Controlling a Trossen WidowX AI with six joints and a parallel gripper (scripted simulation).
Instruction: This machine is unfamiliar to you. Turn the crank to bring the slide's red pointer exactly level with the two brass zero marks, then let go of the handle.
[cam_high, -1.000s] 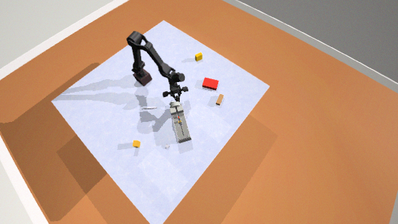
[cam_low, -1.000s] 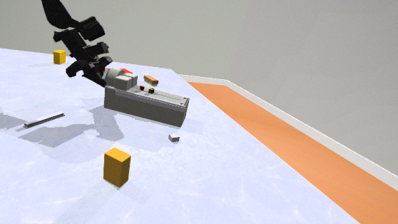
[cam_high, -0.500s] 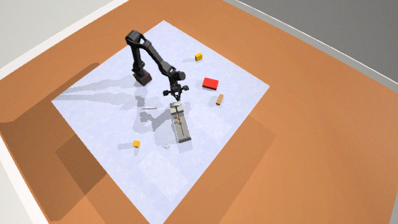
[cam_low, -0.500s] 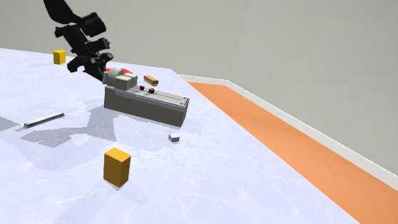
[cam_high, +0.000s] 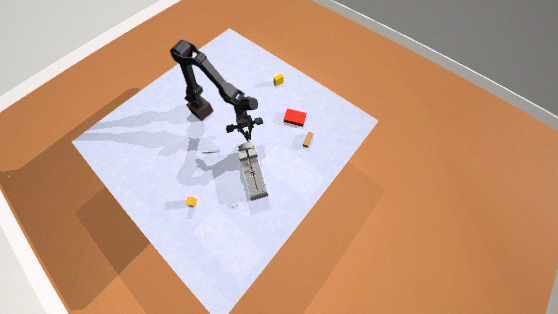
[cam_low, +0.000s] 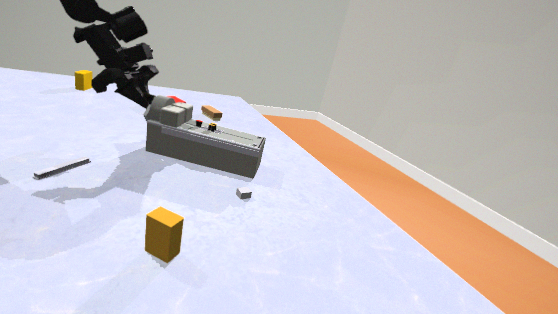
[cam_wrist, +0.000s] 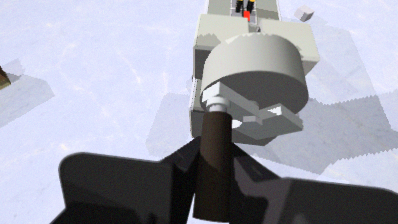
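My hand (cam_wrist: 212, 175) is clamped on the crank handle (cam_wrist: 214, 150); machine (cam_high: 253, 172) sits mid-table, long axis running straight away from me; red pointer (cam_wrist: 246, 15) just short of brass marks (cam_wrist: 244, 6), I judge; keep cranking.

Two yellow blocks (cam_high: 278, 79) (cam_high: 191, 201); one red block (cam_high: 295, 117); one tan block (cam_high: 308, 139); one grey bar (cam_low: 61, 168); one small grey cube (cam_low: 244, 193); one machine (cam_high: 253, 175).

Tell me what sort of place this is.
Probably a bare test or training workspace, not a workshop in use: one black arm stands on a pale mat over an orange floor, with plain grey walls. A small crank machine and scattered blocks are the only furnishings.
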